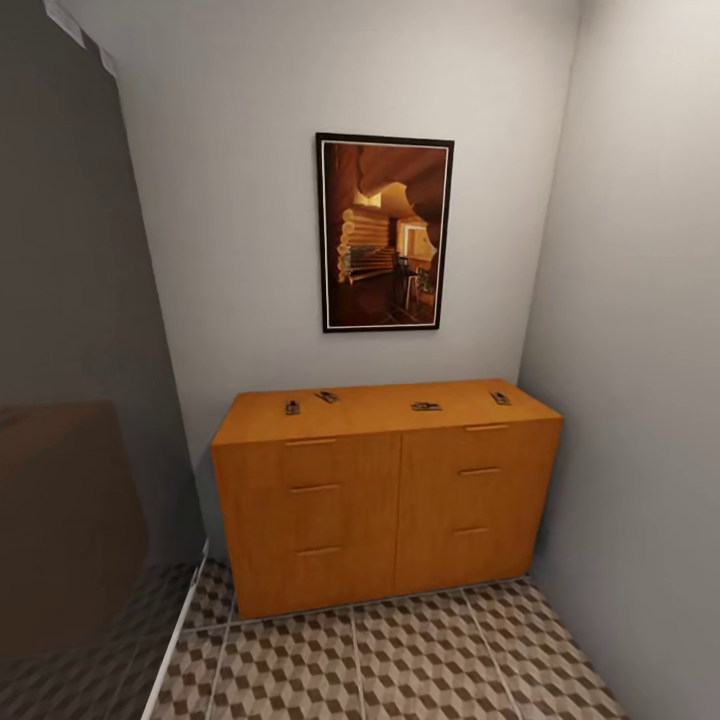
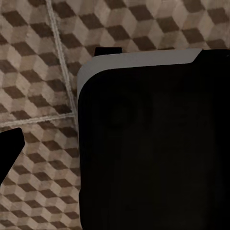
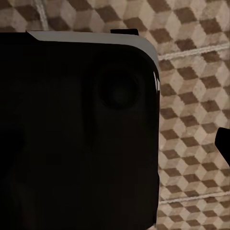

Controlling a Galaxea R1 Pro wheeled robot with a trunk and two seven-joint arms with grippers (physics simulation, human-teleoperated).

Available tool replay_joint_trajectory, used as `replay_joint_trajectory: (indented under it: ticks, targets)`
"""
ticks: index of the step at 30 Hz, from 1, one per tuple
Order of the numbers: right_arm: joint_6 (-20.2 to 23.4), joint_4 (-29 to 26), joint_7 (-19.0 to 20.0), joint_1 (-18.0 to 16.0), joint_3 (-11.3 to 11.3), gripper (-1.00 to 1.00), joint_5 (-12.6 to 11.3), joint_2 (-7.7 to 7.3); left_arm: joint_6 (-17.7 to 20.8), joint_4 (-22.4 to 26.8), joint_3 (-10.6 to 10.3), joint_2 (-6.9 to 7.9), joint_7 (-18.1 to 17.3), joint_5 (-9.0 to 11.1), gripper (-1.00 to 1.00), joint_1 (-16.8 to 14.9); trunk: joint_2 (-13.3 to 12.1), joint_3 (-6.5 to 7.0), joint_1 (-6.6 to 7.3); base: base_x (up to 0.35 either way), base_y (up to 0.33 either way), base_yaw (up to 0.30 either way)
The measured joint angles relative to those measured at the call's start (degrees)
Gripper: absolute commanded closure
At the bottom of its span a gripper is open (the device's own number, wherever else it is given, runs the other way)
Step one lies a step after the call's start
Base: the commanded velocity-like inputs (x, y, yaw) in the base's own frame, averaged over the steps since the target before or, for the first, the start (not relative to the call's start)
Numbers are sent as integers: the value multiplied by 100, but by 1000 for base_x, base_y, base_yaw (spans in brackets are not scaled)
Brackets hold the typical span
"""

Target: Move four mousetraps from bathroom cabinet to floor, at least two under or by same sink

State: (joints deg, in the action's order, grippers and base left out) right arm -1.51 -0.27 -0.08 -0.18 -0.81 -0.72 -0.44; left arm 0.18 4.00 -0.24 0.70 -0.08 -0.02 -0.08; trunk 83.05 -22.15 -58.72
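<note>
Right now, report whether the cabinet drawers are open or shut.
Shut: every drawer front on the cabinet sits flush, none pulled out, in the head view.

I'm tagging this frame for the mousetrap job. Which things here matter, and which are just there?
Part of the job:
mousetraps, lying on the cabinet top
cabinet
bathroom floor

Just there:
framed picture
grey walls
</note>
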Motion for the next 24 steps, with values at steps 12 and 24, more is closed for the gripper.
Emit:
replay_joint_trajectory:
  ticks: [12,24]
  targets:
    - [0,0,0,1,0,-100,0,3,-25,1,10,0,5,32,-100,0,0,0,0,66,-18,0]
    - [0,0,0,1,2,-100,0,1,-4,8,8,0,1,26,-100,0,1,0,2,245,-162,0]
